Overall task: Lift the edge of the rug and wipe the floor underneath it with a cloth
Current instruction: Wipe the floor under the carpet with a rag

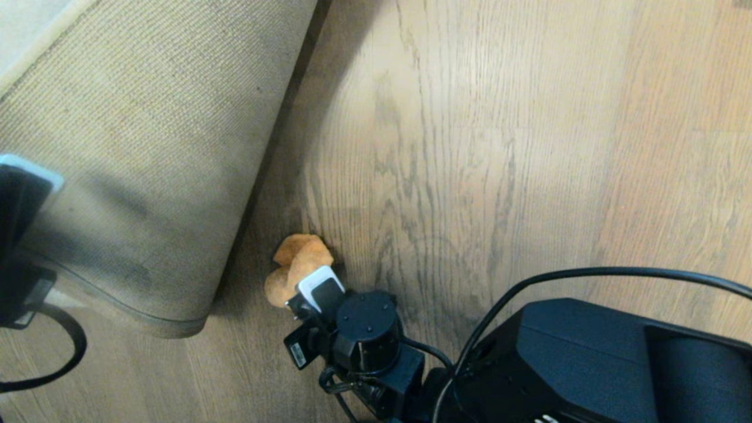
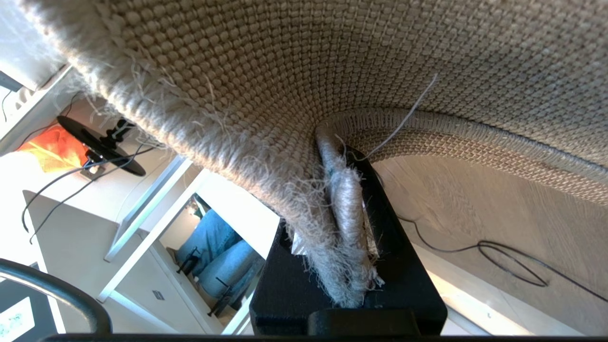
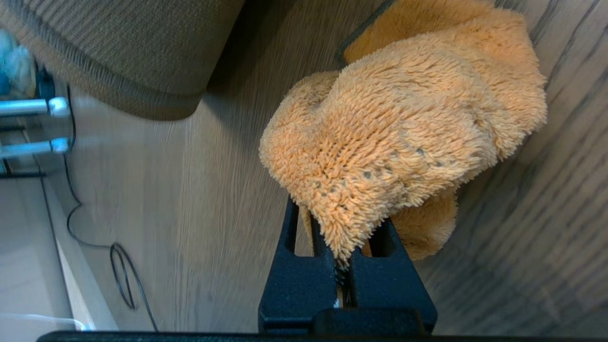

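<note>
The rug edge [image 2: 349, 209] is pinched in my left gripper [image 2: 346, 190], which is shut on its frayed border. It holds the rug up with the coarse tan backing [image 1: 147, 147] facing me. In the head view that gripper [image 1: 26, 188] shows only at the far left. The lifted flap curls down to a bound rim [image 1: 170, 326] above the brown wood-grain floor [image 1: 470, 147]. My right gripper [image 1: 308, 288] is shut on the orange fluffy cloth [image 1: 296, 264], which rests on the floor just beside the raised rug. In the right wrist view the cloth [image 3: 403, 128] bulges beyond the fingertips [image 3: 339, 237].
A black cable [image 3: 118, 266] loops over the floor near a white skirting, and another cable [image 1: 64, 352] hangs by the left arm. My right arm's black body [image 1: 587, 358] fills the lower right. A white frame [image 2: 152, 199] and a person's legs in jeans [image 2: 213, 256] stand beyond the rug.
</note>
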